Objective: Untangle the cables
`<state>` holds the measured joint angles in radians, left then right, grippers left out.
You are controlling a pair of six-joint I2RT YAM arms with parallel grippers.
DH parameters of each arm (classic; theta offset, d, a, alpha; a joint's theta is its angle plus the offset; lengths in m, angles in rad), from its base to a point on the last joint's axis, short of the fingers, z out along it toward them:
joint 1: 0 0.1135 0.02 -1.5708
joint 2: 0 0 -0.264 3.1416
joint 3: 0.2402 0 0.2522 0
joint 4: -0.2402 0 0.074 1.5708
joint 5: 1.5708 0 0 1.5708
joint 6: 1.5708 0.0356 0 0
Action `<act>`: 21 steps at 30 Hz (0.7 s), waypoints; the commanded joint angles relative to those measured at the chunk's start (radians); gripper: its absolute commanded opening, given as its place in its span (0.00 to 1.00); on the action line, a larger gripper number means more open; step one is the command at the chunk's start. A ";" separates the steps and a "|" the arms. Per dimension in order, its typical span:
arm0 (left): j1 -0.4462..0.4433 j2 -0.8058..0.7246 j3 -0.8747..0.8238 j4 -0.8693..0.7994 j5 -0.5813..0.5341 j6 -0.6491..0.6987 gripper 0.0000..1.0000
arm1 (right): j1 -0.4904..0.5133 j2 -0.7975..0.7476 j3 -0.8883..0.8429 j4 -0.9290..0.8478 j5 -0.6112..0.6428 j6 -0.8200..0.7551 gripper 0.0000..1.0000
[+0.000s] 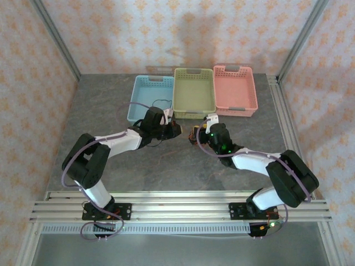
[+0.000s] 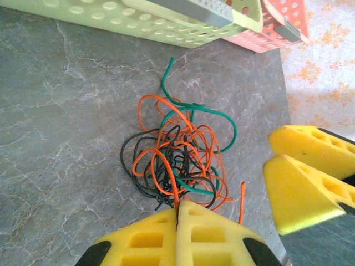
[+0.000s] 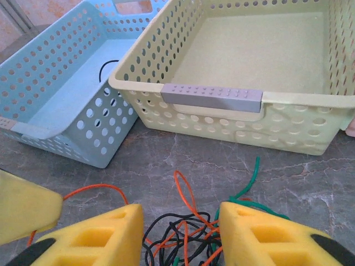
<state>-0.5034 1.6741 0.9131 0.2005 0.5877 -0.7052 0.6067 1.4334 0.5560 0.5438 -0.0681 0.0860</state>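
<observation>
The left tool, pinching an orange strand, would do best to draw it slowly leftward while the right tool, spread above the cables heaped on the bench just near of the green basket, pins the rest.

Soft, even light filled the cell from overhead, bright with no harsh edge. In the top view the left arm and right arm threw only pale, fuzzy shadows on the grey surface, and a dim smudge of shadow lay on the wall toward 12 o'clock. Small green lamps glowed on the right arm. That view was slightly soft overall.

From the left wrist the cables were crisp, while the left gripper at 6 o'clock was blurred and the wall at 2 o'clock looked washed out. From the right wrist the right gripper was out of focus, and the pale green basket splayed outward toward the frame's edges.
</observation>
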 commanded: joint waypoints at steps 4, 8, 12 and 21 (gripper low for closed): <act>0.002 -0.063 -0.037 0.051 -0.043 0.029 0.00 | -0.002 0.032 0.048 -0.026 -0.033 -0.007 0.32; 0.003 -0.090 -0.058 0.067 -0.050 0.030 0.00 | -0.002 0.060 0.074 -0.057 -0.062 -0.003 0.31; 0.003 -0.135 -0.094 0.096 -0.073 0.032 0.00 | 0.001 0.107 0.122 -0.115 -0.107 0.002 0.40; 0.003 -0.137 -0.097 0.096 -0.072 0.033 0.00 | 0.003 0.167 0.182 -0.205 -0.116 0.001 0.37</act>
<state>-0.5034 1.5574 0.8253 0.2634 0.5400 -0.6983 0.6071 1.5814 0.7052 0.3927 -0.1726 0.0856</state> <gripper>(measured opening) 0.043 0.369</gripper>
